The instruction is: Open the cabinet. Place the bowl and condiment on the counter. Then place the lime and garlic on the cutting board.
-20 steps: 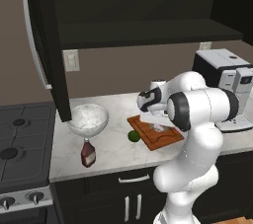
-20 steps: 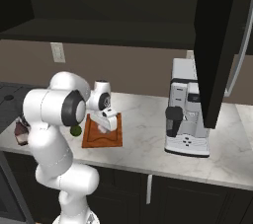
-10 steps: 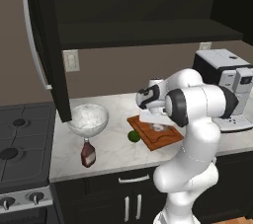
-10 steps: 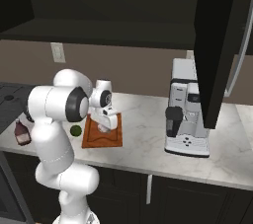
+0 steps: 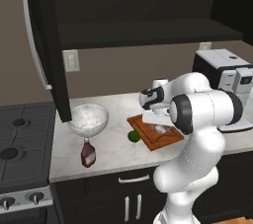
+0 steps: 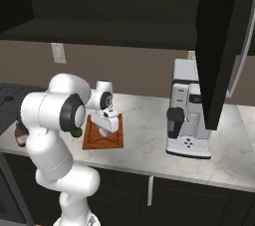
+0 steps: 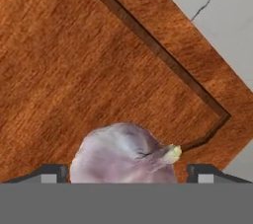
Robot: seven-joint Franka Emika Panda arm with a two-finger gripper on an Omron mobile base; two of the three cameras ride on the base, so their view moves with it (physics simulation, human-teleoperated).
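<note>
Since a second ago my fingers have spread apart, and my pincer (image 7: pixel 126 176) now stands wide, its tips clear of the garlic (image 7: pixel 124 154) on either side. That bulb lies between my fingertips on the cutting board (image 7: pixel 74 70), near the board's grooved corner. Beyond that corner is the counter (image 7: pixel 212 11). Off to my side, just past the board's edge, the lime (image 5: pixel 133 135) rests on the marble; farther that way stand the bowl (image 5: pixel 88 118) and the condiment (image 5: pixel 88 153).
</note>
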